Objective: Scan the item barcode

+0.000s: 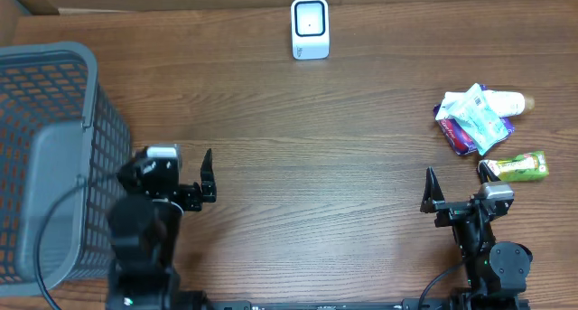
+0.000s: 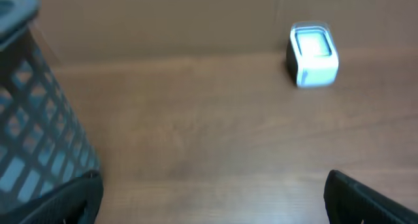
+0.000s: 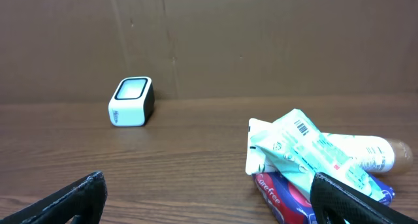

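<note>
The white barcode scanner (image 1: pixel 310 27) stands at the table's far edge, also seen in the left wrist view (image 2: pixel 313 55) and the right wrist view (image 3: pixel 130 101). A pile of items lies at the right: a pale green packet (image 1: pixel 474 116) (image 3: pixel 307 145) with its barcode facing up, on a red and blue packet (image 1: pixel 459 138) (image 3: pixel 287 194) and a white tube (image 1: pixel 508 102) (image 3: pixel 375 153). My right gripper (image 1: pixel 459 179) (image 3: pixel 209 201) is open and empty, near and left of the pile. My left gripper (image 1: pixel 172 158) (image 2: pixel 212 201) is open and empty beside the basket.
A grey mesh basket (image 1: pixel 54 102) (image 2: pixel 32 119) fills the left side, close to my left arm. A green pack (image 1: pixel 519 167) lies just right of my right wrist. A brown wall rises behind the scanner.
</note>
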You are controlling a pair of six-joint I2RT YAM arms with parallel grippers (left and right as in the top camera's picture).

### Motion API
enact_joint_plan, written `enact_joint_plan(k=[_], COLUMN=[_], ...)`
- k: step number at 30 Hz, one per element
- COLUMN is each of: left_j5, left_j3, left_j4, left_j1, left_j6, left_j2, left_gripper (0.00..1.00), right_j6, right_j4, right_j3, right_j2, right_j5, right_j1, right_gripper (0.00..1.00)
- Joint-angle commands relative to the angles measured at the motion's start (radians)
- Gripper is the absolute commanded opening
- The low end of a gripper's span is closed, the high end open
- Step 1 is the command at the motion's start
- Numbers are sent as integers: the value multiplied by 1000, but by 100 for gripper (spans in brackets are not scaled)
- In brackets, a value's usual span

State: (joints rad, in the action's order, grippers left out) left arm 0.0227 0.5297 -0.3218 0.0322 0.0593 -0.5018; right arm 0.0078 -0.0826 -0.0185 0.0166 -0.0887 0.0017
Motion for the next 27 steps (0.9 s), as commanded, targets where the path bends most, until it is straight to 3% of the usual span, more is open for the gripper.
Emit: enact_joint_plan(k=[1,8,12,14,21,27], left_j5=[3,3,3,3,3,3], left_j3=[-159,-402,-498,-527,-524,-525], left_j4=[136,428,516,503,232,264], left_j1=[-7,-7,-7,-8,-6,-6], left_j6=[43,77,95,103,83,34], left_j2=[106,253,317,341,433,486], left_gripper=[100,100,100,100,100,100], right_j6=[7,7,7,7,7,7], right_j4=[5,5,6,5,5,6], right_j3=[10,10,10,10,10,10], right_j2=[-5,-5,-5,-5,-5,-5], right_j5=[6,6,6,6,6,6], right_j1=[6,6,5,6,5,6], right_gripper=[100,100,100,100,100,100])
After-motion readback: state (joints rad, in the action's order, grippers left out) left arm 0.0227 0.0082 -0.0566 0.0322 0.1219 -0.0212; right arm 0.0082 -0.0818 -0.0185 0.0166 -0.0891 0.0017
